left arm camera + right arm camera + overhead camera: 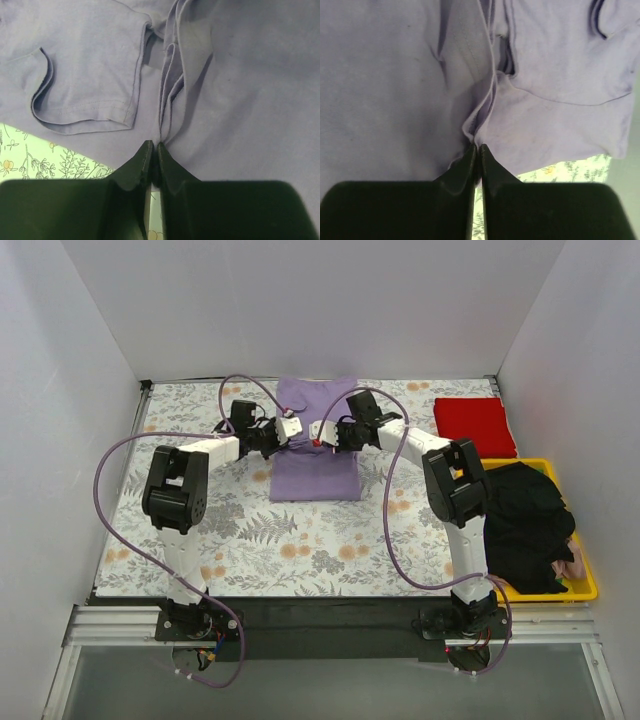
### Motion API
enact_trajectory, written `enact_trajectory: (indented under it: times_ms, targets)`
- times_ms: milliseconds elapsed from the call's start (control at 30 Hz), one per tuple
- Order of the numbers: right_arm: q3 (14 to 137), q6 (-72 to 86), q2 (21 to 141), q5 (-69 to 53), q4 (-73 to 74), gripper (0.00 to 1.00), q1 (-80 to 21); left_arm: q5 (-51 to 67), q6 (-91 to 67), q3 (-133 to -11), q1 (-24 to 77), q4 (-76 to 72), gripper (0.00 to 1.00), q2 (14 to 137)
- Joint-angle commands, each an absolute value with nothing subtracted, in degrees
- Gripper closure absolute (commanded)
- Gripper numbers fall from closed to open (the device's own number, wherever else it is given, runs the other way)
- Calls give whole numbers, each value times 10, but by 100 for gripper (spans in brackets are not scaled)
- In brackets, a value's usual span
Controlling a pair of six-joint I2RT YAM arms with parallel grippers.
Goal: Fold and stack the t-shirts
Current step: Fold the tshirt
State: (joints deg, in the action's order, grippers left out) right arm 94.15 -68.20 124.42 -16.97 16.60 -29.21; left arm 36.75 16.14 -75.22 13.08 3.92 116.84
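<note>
Both jaws pinching lavender shirt (315,475) folds, red shirt (475,426) well apart

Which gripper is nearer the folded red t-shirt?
Right. The right gripper pinches the lavender t-shirt, left of the red t-shirt; the left gripper pinches it too, farther left.

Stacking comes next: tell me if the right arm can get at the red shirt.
Probably not yet: the right end effector is shut on the lavender shirt; the red shirt lies unobstructed.
</note>
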Motion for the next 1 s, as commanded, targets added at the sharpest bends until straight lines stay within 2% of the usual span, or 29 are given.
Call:
enact_trajectory:
  times_ms: [0, 33, 67, 100, 167, 200, 367, 533, 633, 733, 867, 967]
  targets:
    - [979, -693, 1250, -158, 141, 87, -289, 353, 155, -784, 127, 16, 92, 1174]
    - [983, -690, 1245, -155, 140, 74, -289, 339, 143, -800, 126, 16, 89, 1179]
    - [994, -680, 1242, -150, 138, 64, -289, 336, 122, -806, 126, 16, 79, 1179]
    - [1003, -672, 1238, -149, 137, 50, -288, 336, 110, -812, 122, 16, 75, 1174]
    - [1017, -644, 1220, -144, 138, 41, -287, 340, 64, -829, 117, 15, 69, 1157]
    - [1025, -636, 1212, -142, 138, 40, -287, 339, 49, -834, 111, 18, 64, 1149]
    - [989, -607, 1124, -159, 177, 42, -287, 373, 6, -814, 92, 87, 60, 1074]
    - [889, -567, 1040, -214, 247, 54, -293, 446, 33, -689, 98, 149, 48, 966]
    - [812, -550, 1004, -226, 254, 59, -307, 448, 59, -616, 114, 157, 48, 931]
    - [773, -543, 985, -244, 275, 60, -325, 441, 78, -574, 126, 157, 48, 922]
    - [700, -551, 979, -211, 262, 60, -371, 430, 101, -566, 131, 157, 49, 946]
    - [689, -547, 996, -191, 240, 59, -380, 425, 115, -571, 135, 158, 49, 964]
